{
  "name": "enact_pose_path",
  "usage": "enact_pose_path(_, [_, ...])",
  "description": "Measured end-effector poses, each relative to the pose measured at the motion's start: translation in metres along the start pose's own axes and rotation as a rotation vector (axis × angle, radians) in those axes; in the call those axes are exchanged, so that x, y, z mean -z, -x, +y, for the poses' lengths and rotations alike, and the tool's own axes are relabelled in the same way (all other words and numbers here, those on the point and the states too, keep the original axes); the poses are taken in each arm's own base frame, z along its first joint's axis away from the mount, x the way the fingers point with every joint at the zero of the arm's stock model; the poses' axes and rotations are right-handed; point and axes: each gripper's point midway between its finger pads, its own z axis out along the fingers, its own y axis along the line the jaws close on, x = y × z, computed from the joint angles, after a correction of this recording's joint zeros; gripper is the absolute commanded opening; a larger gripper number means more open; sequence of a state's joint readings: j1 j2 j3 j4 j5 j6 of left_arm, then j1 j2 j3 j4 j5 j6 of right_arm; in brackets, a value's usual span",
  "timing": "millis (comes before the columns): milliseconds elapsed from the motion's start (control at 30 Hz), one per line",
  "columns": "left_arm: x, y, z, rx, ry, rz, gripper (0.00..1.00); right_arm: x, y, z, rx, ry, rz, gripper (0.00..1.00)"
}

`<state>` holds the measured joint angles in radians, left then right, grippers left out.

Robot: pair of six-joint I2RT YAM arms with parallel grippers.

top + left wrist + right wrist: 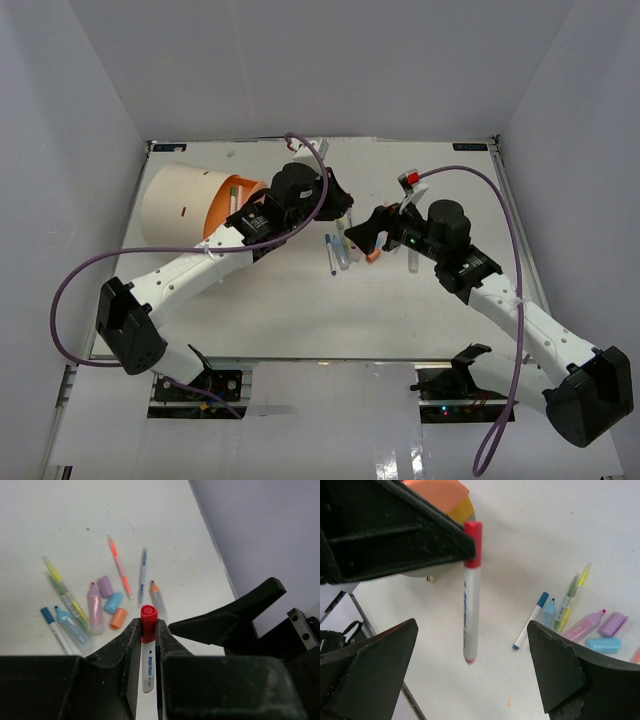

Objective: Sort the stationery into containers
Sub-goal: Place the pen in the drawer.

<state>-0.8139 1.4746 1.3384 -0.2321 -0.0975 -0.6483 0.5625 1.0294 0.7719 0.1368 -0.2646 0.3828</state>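
The left hand (148, 630) is clamped on a red-capped pen (148, 652), pinching it by the cap, and the white barrel hangs clear above the worktop (75, 510). The right hand (472, 627) has its 2 fingers spread wide, 1 on each side of the pen and touching nothing. The cream container (180, 205) lies on its side at the far left, its orange face beside the left hand. Its drawers are mostly hidden, so I cannot tell their state. Loose on the worktop lie a pink marker (95, 607), a purple block (105, 586), a blue block (113, 602), an orange block (118, 618) and several thin pens.
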Motion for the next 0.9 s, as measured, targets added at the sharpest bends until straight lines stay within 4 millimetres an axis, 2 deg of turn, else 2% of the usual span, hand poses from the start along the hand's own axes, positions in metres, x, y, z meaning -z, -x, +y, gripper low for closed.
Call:
enact_pose_path(67, [0.005,0.007,0.006,-0.055,0.039,-0.011,0.11,0.004,-0.004,-0.001,0.008,-0.008,0.017,0.91])
enact_pose_path(133, [0.011,0.022,0.010,-0.118,0.082,-0.033,0.13,0.009,-0.007,-0.001,0.017,-0.017,0.031,0.90])
enact_pose_path(233, [0.028,0.060,0.014,-0.211,0.145,-0.098,0.14,0.019,-0.011,-0.004,0.035,-0.043,0.049,0.90])
enact_pose_path(300, [0.045,0.087,0.025,-0.256,0.200,-0.144,0.15,0.023,-0.015,-0.008,0.050,-0.067,0.062,0.90])
enact_pose_path(433, [0.084,0.139,0.060,-0.323,0.346,-0.213,0.16,0.027,-0.033,-0.020,0.057,-0.113,0.118,0.90])
enact_pose_path(567, [0.123,0.177,0.096,-0.391,0.512,-0.239,0.16,0.030,-0.051,-0.029,0.047,-0.144,0.178,0.90])
enact_pose_path(667, [0.145,0.192,0.115,-0.443,0.609,-0.225,0.16,0.028,-0.059,-0.033,0.042,-0.151,0.205,0.90])
enact_pose_path(733, [0.153,0.195,0.124,-0.475,0.653,-0.212,0.17,0.027,-0.063,-0.035,0.042,-0.155,0.217,0.90])
enact_pose_path(900, [0.153,0.180,0.152,-0.517,0.720,-0.130,0.18,0.024,-0.072,-0.041,0.039,-0.165,0.250,0.90])
